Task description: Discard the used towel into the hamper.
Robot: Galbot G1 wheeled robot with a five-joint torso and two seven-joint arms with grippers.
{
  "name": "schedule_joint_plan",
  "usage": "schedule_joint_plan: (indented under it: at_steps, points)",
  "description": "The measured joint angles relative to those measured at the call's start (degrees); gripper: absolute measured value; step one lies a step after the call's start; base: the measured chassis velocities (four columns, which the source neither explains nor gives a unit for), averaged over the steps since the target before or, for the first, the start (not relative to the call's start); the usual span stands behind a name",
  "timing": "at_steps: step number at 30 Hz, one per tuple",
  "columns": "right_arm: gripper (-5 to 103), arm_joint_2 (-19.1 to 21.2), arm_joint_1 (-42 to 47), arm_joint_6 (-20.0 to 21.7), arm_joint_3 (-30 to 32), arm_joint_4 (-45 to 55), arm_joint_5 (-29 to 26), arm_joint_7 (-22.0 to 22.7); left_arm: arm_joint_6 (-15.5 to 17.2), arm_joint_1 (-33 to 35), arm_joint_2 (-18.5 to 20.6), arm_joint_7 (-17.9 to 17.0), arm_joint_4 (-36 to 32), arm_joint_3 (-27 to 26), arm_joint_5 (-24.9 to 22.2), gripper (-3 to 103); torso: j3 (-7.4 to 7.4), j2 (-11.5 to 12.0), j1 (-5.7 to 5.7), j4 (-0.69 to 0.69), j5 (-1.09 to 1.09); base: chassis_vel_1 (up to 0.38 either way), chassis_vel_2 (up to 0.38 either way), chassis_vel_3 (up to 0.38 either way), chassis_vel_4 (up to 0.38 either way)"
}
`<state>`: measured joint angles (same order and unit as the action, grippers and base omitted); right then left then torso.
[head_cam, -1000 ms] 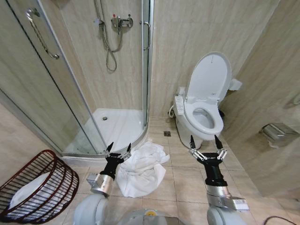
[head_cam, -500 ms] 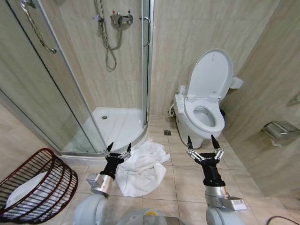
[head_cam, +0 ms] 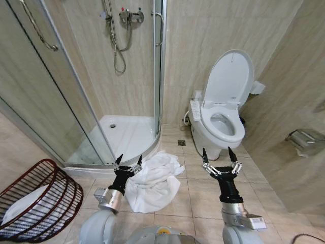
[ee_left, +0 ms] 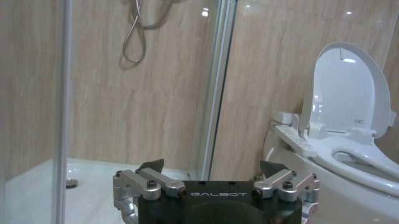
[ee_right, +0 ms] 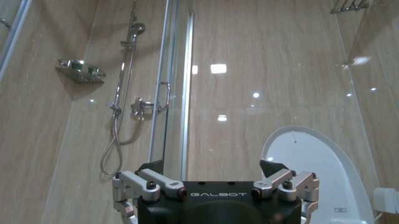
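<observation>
A crumpled white towel [head_cam: 154, 182] lies on the tiled floor in front of the shower's curved sill. The hamper [head_cam: 43, 198], a dark reddish-brown wire basket, lies tilted at the lower left with white cloth inside. My left gripper [head_cam: 128, 161] stands open, fingers up, at the towel's left edge. My right gripper [head_cam: 219, 154] is open too, held upright to the towel's right in front of the toilet. In the left wrist view the left gripper [ee_left: 213, 166] has nothing between its fingertips, and the right gripper [ee_right: 213, 166] in the right wrist view is likewise empty.
A glass shower cabin [head_cam: 109, 129] with a white tray stands behind the towel. A white toilet [head_cam: 222, 119] with its lid up is at the right. A floor drain [head_cam: 182, 143] sits between them. A metal paper holder [head_cam: 304, 141] hangs on the right wall.
The head view has shifted slightly, so the camera moved. My right gripper has drifted a little left; the left gripper and towel are unchanged.
</observation>
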<state>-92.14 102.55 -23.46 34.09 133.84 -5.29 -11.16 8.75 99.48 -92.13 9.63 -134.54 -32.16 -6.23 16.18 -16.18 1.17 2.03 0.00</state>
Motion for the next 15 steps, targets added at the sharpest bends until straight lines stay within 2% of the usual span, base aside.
schedule_joint_plan:
  at_steps: [7,10,15]
  points:
    - [100,0.00,0.09,0.65,-0.12,0.55,-1.86,-0.14,0.00,0.00,0.00,0.00,0.00,0.00,0.00,100,-0.86,1.31,-0.46,0.00,0.00,0.000,0.000,0.000,0.000]
    - [100,0.00,0.44,1.31,-0.61,0.84,-7.19,-2.04,0.00,0.00,0.00,0.00,0.00,0.00,0.00,100,-1.49,2.24,-0.78,0.00,0.00,0.000,0.000,0.000,0.000]
    - [100,0.00,0.41,0.60,-1.18,0.03,-8.56,-2.07,0.00,0.00,0.00,0.00,0.00,0.00,0.00,100,-1.81,2.74,-0.93,0.00,0.00,0.000,0.000,0.000,0.000]
